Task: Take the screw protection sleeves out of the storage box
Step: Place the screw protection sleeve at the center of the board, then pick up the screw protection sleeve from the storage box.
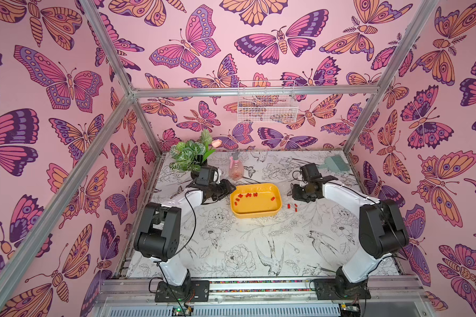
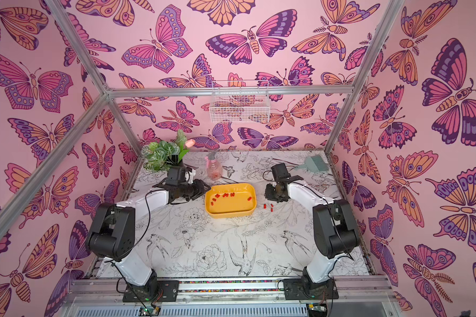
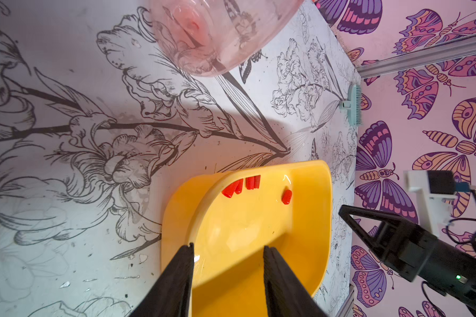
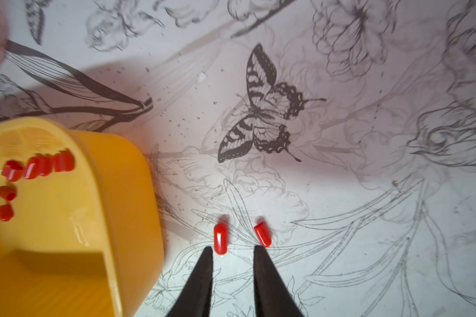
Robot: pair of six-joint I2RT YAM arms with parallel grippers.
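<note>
- Right wrist view: right gripper (image 4: 232, 249) narrowly parted, empty; two screw protection sleeves (image 4: 220, 238) on table (image 4: 341, 219) just ahead.
- storage box (image 1: 254, 214): other sleeves inside.
- left gripper (image 3: 228, 248): parted, empty, at box rim.

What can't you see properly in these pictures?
- Right wrist view: screw protection sleeves in the storage box are blurred together; uncountable.
- Both top views: right tool tips merge into its dark wrist.
- Left wrist view: pink spray bottle cut off by the picture edge.
</note>
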